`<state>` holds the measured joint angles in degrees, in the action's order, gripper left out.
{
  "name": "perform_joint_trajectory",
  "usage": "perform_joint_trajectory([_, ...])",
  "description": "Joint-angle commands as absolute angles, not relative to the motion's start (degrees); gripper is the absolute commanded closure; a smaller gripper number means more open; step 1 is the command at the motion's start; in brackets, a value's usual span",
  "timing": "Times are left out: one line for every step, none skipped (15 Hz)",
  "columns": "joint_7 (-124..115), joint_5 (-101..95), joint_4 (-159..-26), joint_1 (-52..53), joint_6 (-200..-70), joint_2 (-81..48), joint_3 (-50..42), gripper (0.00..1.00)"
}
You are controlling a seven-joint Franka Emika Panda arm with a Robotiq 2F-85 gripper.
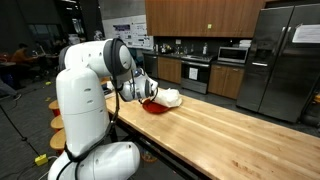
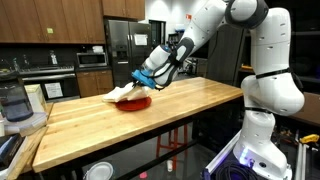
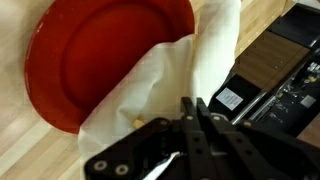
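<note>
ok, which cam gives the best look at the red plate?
Wrist view: the red plate fills much of the frame from above, rim and well clear, with the white cloth draped over one edge. In both exterior views it is a smaller red disc, partly hidden by the cloth.

1. I stand in a kitchen: wooden cabinets [image 1: 200, 18] line the back wall, above and below.
2. A tall steel fridge [image 1: 278, 60] closes that row, with a microwave [image 1: 233, 55] and a stove [image 1: 196, 72] beside it.
3. My counter [image 1: 230, 135] is a long butcher-block top.
4. Posters [image 1: 122, 32] on the wall beyond the counter's far end point to a shared office or lab kitchen, not a home.
</note>
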<state>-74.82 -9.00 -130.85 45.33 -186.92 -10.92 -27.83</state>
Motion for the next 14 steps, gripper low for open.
perform_joint_trajectory([-79.9, -7.7, -132.6, 59.1, -186.0, -13.1, -42.2, 0.99])
perform_joint_trajectory([-81.2, -7.7, -133.2, 62.9, -185.3, -13.7, -45.8, 0.99])
perform_joint_trajectory([-82.5, -7.6, -134.2, 66.5, -184.2, -14.0, -48.6, 0.99])
perform_joint_trajectory([-83.9, -7.8, -135.1, 70.3, -182.8, -14.3, -51.3, 0.99])
perform_joint_trajectory([-85.1, -8.3, -136.0, 73.7, -180.8, -14.1, -53.4, 0.99])
perform_joint_trajectory([-86.1, -9.0, -137.0, 76.6, -178.7, -13.3, -54.8, 0.99])
perform_joint_trajectory([-86.8, -9.6, -138.0, 79.4, -176.1, -11.9, -55.6, 0.99])
perform_joint_trajectory([-87.5, -10.0, -138.6, 81.8, -174.3, -11.1, -56.1, 0.99])
perform_joint_trajectory([-87.9, -10.4, -139.0, 84.0, -172.9, -10.1, -56.2, 0.99])
perform_joint_trajectory([-88.1, -10.6, -139.0, 85.8, -172.4, -9.8, -56.2, 0.99])
perform_joint_trajectory([-86.9, -10.6, -139.0, 86.2, -174.0, -9.1, -54.9, 0.99])
perform_joint_trajectory([-85.8, -10.5, -138.7, 86.6, -175.0, -9.0, -53.7, 0.99])
perform_joint_trajectory([-84.2, -10.0, -138.3, 86.2, -176.5, -8.9, -51.6, 0.99])
perform_joint_trajectory([-83.0, -10.3, -137.4, 86.1, -178.8, -10.5, -50.7, 0.99])
